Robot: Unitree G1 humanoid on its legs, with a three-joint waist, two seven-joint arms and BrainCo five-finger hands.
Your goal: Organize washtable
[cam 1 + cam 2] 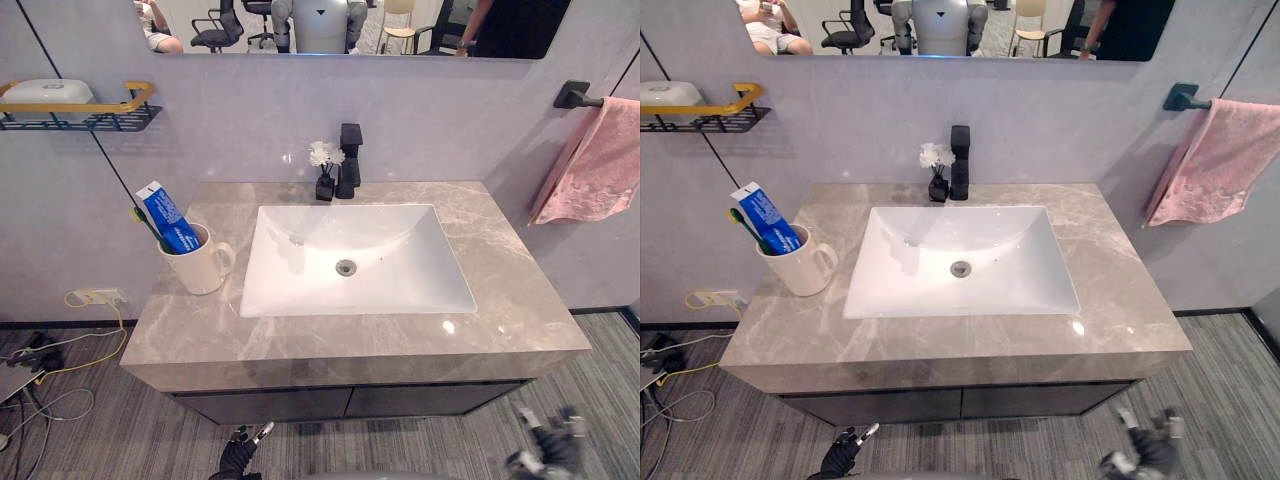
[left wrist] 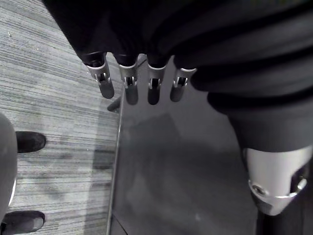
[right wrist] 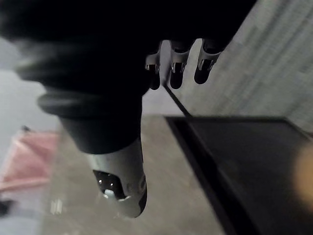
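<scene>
Grey marble washtable (image 1: pixel 500 290) with a white sink (image 1: pixel 400 280) sunk in the middle. At the back rim, a black faucet (image 1: pixel 349 158), and touching its left side a small black vase (image 1: pixel 324 186) of white flowers (image 1: pixel 325 154).

On the counter's left part, just beside the sink: white mug (image 1: pixel 205 268), upright, handle toward the basin. Inside it a blue toothpaste tube (image 1: pixel 166 217), leaning left, and a toothbrush (image 1: pixel 745 228) next to the tube (head sticking up out of the mug).

On the left wall, a black wire shelf (image 1: pixel 80 118) with a yellow rail, carrying a white box (image 1: pixel 46 91). On the right wall, a pink towel (image 1: pixel 595 170) hanging from a black bar (image 1: pixel 575 95). Mirror (image 1: pixel 350 25) above the counter.

Left hand (image 1: pixel 238 458) low in front of the dark cabinet (image 1: pixel 350 402), below the counter edge; fingers (image 2: pixel 128 88) straight, side by side, holding nothing. Right hand (image 1: pixel 548 455) low at the right, well apart from the counter; fingers (image 3: pixel 205 61) loosely extended, nothing between them and the thumb. Neither hand touching anything on the washtable.
</scene>
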